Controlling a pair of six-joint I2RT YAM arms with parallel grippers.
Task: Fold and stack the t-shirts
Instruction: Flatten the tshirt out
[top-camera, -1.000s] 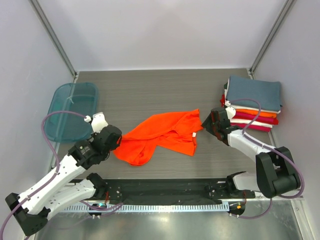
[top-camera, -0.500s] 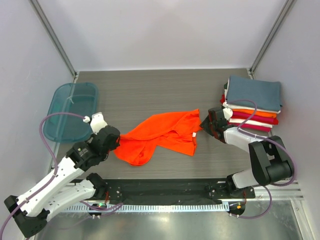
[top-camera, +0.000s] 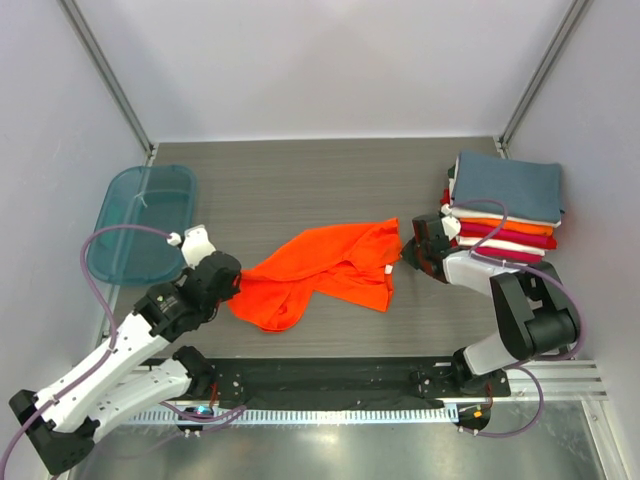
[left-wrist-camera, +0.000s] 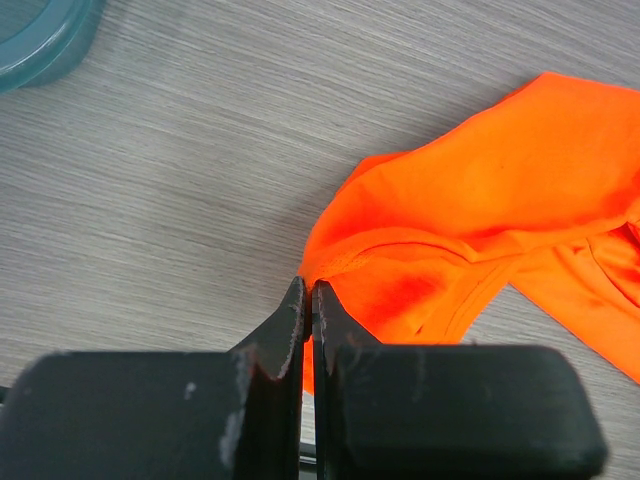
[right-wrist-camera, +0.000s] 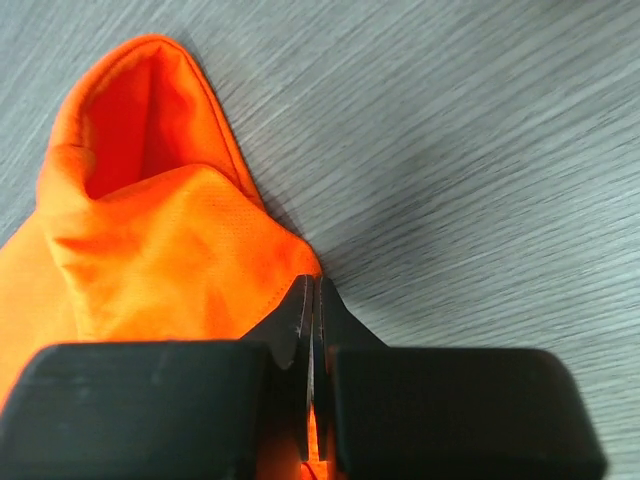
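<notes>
While both tools are clenched on the orange shirt (top-camera: 325, 272), it lies crumpled mid-tabletop (top-camera: 300, 180), nothing folded yet. The left tool (left-wrist-camera: 308, 290) is pinched on the shirt's left edge. The right tool (right-wrist-camera: 312, 285) is pinched on the right corner, by the sleeve opening. The folded stack (top-camera: 505, 205) sits at the right rear, the blue-grey one on top, and the tub (top-camera: 140, 220) is at the left, well apart from the shirt.

Risks from here:
- Both grips are taken at the very fingertips on thin hem. Slip-out is likely if the cloth is pulled taut or lifted fast.
- It cannot be told whether one layer or two is caught on either side. If only one is held, the shirt would hang twisted and not spread flat.
- Folds and an overlapped flap are seen across the middle. These could be locked in if the shirt is laid down without a stretch.
- The right arm and its cable are just beside the stack. The pile could be nudged or toppled by a wide swing.
- Uneven pull between sides would drag the shirt off centre.
</notes>
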